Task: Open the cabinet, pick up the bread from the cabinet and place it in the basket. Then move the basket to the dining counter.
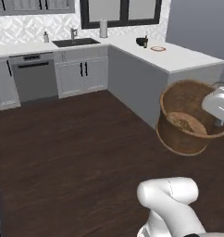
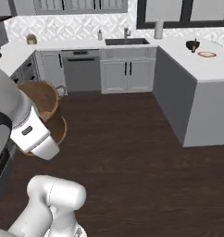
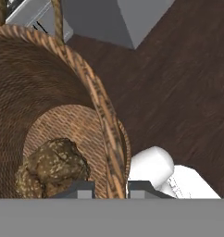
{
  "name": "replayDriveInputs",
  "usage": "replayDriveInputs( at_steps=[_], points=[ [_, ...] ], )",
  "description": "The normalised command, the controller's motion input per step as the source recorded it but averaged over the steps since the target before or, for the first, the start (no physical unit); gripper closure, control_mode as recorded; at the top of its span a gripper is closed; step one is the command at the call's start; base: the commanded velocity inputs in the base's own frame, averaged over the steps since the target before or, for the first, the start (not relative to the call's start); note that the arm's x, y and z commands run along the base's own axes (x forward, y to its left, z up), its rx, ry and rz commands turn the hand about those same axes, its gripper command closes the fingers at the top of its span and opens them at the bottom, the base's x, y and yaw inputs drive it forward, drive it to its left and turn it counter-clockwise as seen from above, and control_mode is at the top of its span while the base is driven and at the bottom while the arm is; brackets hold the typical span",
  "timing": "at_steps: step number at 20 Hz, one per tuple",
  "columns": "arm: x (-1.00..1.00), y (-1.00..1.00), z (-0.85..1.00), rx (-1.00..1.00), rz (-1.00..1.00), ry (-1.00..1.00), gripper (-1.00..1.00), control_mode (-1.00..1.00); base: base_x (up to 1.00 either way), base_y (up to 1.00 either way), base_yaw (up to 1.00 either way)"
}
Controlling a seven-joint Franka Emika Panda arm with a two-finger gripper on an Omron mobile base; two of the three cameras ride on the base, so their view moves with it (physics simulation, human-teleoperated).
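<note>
My gripper (image 3: pixel 109 190) is shut on the rim of the brown woven basket (image 3: pixel 63 92), one finger inside the wall and one outside. The basket (image 1: pixel 185 115) hangs tilted in the air over the dark wood floor, off the near corner of the dining counter (image 1: pixel 178 58), a white marble top with grey sides. The bread (image 3: pixel 51 169), a rough brown lump, lies on the basket's bottom, and it also shows in the left base view as the bread (image 1: pixel 185 122). In the right base view my arm covers part of the basket (image 2: pixel 44 99).
A dark bowl (image 1: pixel 141 41) and a small plate (image 1: pixel 158 48) stand on the dining counter. Behind it run the tiled-wall counter with a sink (image 1: pixel 76 42), a dishwasher (image 1: pixel 35 76) and lower grey cabinets (image 1: pixel 84 74). Open wood floor (image 1: pixel 77 148) spreads to the left.
</note>
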Motion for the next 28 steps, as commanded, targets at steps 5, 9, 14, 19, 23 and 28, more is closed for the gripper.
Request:
replayDriveInputs(
  at_steps=[5,9,14,19,23,28],
  points=[
    [0.00,0.00,0.00,0.00,0.00,0.00,1.00,1.00,0.52,-0.68,-0.54],
    [0.00,0.00,0.00,0.00,0.00,0.00,1.00,1.00,1.00,-1.00,0.15],
    [0.00,0.00,0.00,0.00,0.00,0.00,1.00,1.00,1.00,-1.00,0.30],
    [0.00,0.00,0.00,0.00,0.00,0.00,1.00,1.00,1.00,-1.00,0.30],
    [0.00,0.00,0.00,0.00,0.00,0.00,1.00,1.00,1.00,-1.00,0.14],
    [0.00,0.00,0.00,0.00,0.00,0.00,1.00,1.00,1.00,-1.00,0.09]
  ],
)
